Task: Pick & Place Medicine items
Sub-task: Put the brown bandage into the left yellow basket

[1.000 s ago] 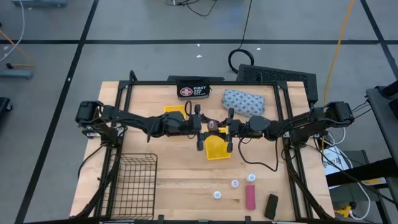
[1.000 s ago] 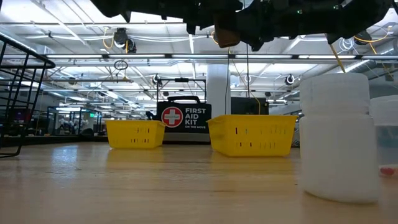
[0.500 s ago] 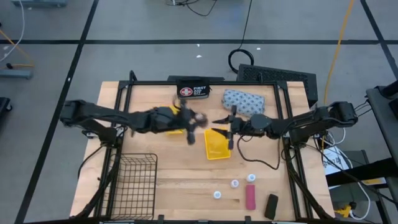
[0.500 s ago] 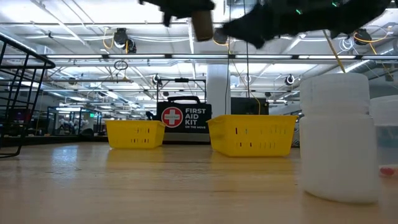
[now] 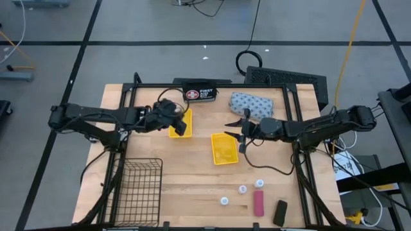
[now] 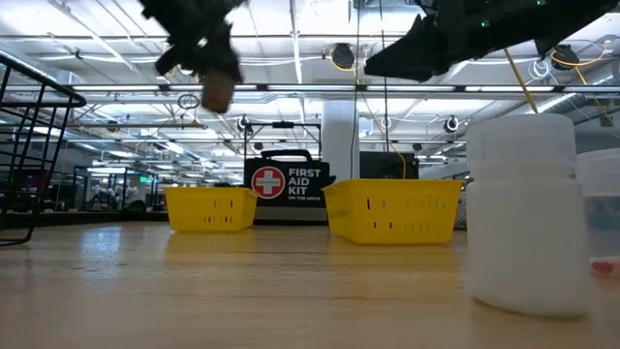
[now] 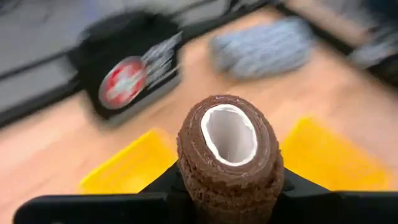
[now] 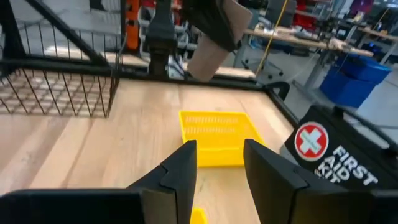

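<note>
At the left, the left gripper [image 5: 174,117] is seen closed on the small brown roll [image 7: 229,152], which is held raised above the surface [image 5: 186,179], over the near edge of the left yellow tray [image 5: 182,122]. The roll's white hollow core faces the wrist camera. To the right, the second yellow tray [image 5: 224,148] lies on the surface. Beside it the right gripper [image 5: 243,133] is held aloft, its fingers [image 8: 184,167] parted a little and nothing gripped between them.

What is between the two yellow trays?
Only bare wooden table lies between the yellow trays, as the high view shows.
</note>
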Robot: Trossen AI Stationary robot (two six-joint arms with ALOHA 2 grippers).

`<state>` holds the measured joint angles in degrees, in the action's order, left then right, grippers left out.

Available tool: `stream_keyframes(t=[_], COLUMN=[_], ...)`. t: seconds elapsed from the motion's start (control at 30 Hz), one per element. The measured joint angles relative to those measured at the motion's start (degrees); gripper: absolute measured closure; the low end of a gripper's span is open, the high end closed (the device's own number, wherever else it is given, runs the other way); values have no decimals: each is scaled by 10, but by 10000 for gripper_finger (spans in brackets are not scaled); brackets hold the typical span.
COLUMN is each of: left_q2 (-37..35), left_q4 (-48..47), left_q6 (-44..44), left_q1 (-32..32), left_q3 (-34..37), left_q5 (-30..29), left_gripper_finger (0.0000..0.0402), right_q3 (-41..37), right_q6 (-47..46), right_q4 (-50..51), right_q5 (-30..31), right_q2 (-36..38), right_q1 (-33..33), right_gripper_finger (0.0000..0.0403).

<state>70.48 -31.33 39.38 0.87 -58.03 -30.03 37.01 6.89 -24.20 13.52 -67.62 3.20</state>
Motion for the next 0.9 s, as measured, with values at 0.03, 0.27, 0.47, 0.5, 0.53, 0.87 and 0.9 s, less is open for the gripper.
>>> stream_keyframes(t=[0.03, 0.27, 0.47, 0.5, 0.53, 0.87, 0.9], left_q2=[4, 21, 49, 54, 58, 138, 147], left_q4=[-16, -37, 15, 36, 58, 193, 207], left_q6=[20, 130, 168, 170, 171, 147, 144], left_q1=[7, 47, 81, 86, 91, 105, 105], left_q3=[3, 52, 99, 105, 111, 120, 119], left_q5=[-1, 12, 66, 84, 99, 157, 161], left_gripper_finger=[311, 310, 309, 309, 309, 309, 309], right_q3=[0, 0, 0, 0, 0, 0, 0], right_q6=[-1, -2, -2, -2, -2, -6, -8], right_q4=[3, 2, 5, 4, 4, 1, 3], right_q5=[0, -1, -1, -1, -1, -2, -2], right_q2=[0, 0, 0, 0, 0, 0, 0], right_q1=[0, 1, 2, 2, 2, 3, 3], right_gripper_finger=[282, 284, 287, 288, 288, 289, 289])
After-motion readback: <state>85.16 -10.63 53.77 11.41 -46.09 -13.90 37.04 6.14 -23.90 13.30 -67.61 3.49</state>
